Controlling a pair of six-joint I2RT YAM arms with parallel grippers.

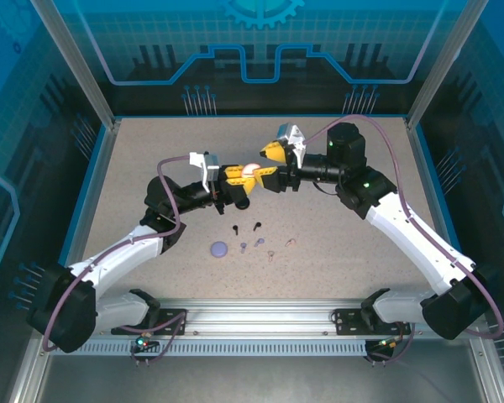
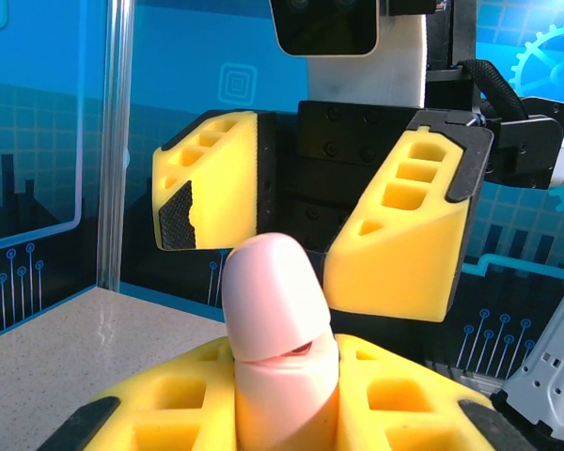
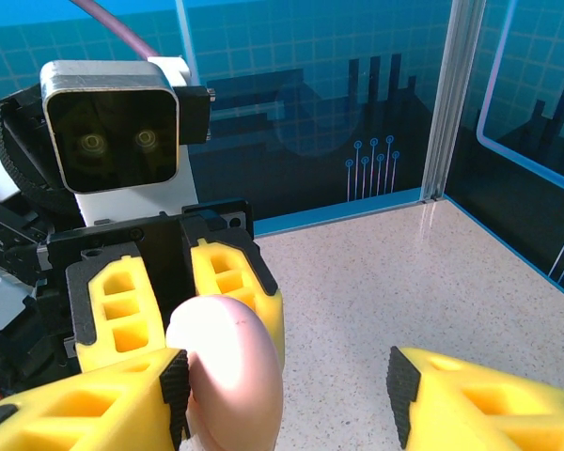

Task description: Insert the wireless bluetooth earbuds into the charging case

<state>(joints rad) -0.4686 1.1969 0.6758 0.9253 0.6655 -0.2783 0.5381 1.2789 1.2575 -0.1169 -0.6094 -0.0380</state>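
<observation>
— Pale pink charging case (image 1: 250, 170) is hanging above the middle of the speckled table (image 1: 134, 151) in the overhead view. What is gripping it?

— The left gripper (image 1: 245, 176) is pinching it, yellow fingers pressed onto it. The right gripper (image 1: 269, 164) is facing it from the opposite side, jaws spread, tips right up at the case.

— And the earbuds?

— All are lying loose on the table, nearer the arm bases and well apart from both grippers. The black earbuds (image 1: 234, 228) are lying farthest back. The lavender earbuds (image 1: 244, 246) are sitting just in front of them, beside a round lavender case (image 1: 220, 248). The pale pink earbuds (image 1: 291, 242) are lying to the right of those.

— Left wrist camera next.

— The left gripper (image 2: 282, 404) is clamping the lower half of the pale pink charging case (image 2: 277, 319), which is standing upright and edge-on. A thin dark gap is showing along its seam, so the lid is sitting slightly ajar. The right gripper (image 2: 287, 240) is hovering behind the top of the case, its fingers (image 2: 404, 225) standing apart. I cannot tell whether either is touching it.

— Right wrist camera?

— The right gripper (image 3: 282, 404) is gaping. One finger's black pad (image 3: 174, 385) is sitting at the side of the pale pink charging case (image 3: 230, 376), touching or just beside it. The other finger is standing well apart. Behind the case, the left gripper (image 3: 183, 324) is squeezing it from both sides.
</observation>
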